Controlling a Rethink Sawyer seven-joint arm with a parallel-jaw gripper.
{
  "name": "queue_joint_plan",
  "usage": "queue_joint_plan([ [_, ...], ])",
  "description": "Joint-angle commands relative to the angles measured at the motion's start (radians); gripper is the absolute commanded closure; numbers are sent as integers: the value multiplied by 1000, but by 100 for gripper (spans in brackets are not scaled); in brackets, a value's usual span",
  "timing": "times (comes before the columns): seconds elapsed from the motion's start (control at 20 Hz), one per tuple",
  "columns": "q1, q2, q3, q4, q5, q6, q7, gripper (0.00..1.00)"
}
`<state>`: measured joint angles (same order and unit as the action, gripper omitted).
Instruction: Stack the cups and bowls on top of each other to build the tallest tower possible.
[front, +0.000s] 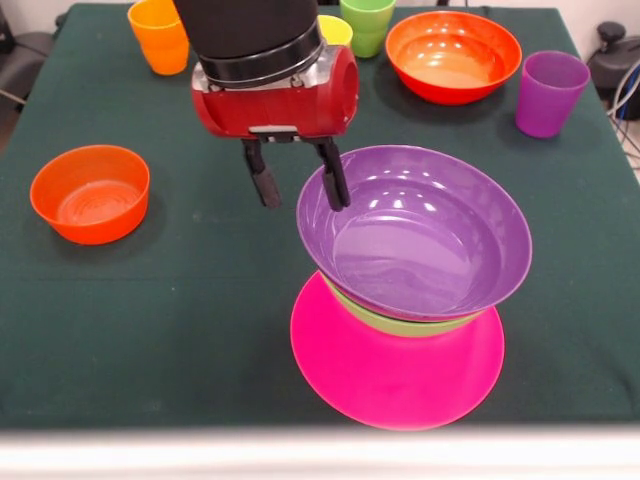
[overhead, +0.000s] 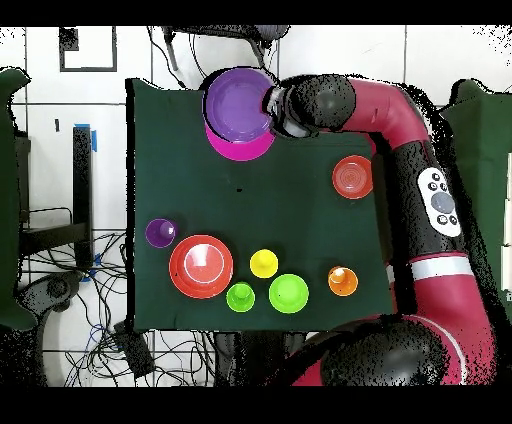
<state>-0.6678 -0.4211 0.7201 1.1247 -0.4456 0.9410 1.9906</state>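
A tower stands near the table's front edge: a large pink plate at the base, a light green bowl on it, and a wide purple bowl on top. My gripper hangs open at the purple bowl's left rim. One finger is right against the rim and the other stands outside it. Apart on the cloth are an orange cup, a yellow cup, a light green cup, a purple cup, a wide orange-red bowl and a smaller orange-red bowl.
A green bowl sits near the robot's side between the light green cup and the orange cup; my arm hides it in the front view. The dark green cloth ends just below the pink plate.
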Motion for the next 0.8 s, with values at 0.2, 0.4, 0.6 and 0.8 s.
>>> queue_joint_plan([
  [0.2, 14, 16, -63, -3, -5, 89, -100, 0],
  [0.4, 22, 4, -67, -8, 3, 96, -89, 0],
  [0.6, 34, -30, -74, 15, 11, 97, -61, 0],
  [0.8, 49, -56, -81, 34, 20, 92, -31, 0],
])
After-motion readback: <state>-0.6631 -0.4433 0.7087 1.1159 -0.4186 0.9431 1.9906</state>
